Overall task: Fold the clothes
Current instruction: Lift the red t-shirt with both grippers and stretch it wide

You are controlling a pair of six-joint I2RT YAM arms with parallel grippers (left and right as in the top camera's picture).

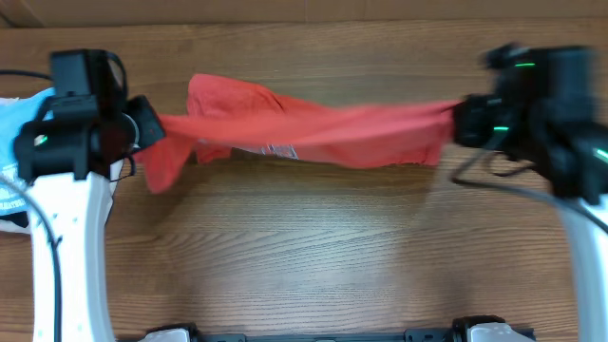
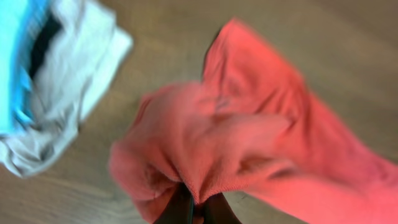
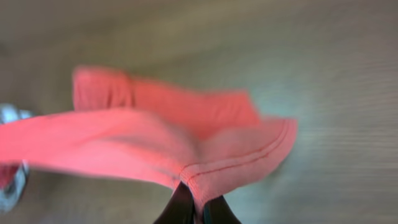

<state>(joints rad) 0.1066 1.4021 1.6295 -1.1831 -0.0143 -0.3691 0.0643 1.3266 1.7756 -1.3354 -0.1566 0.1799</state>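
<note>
— Where is the coral-red T-shirt (image 1: 313, 128)?

— Over the far half of the wooden table (image 1: 313, 247), pulled out into a long band running from the table's left side to its right. A bit of white lettering shows on its lower edge, and one loose flap hangs down toward the table's left end. I cannot tell whether the cloth touches the tabletop.

— What has hold of it?

— Both arms. The left gripper (image 1: 149, 128) is pinched tight on a bunched-up wad of the fabric over the table's left side. The right gripper (image 1: 461, 119) is clamped on a stitched hem over the table's right side. In each wrist view the dark fingertips meet with red cloth squeezed between them.

— Anything else on the table?

— A light blue tee (image 1: 24, 109) lies at the table's left edge, with a pale garment (image 2: 81, 81) touching it. Both views are blurred, so finer detail is lost.
</note>
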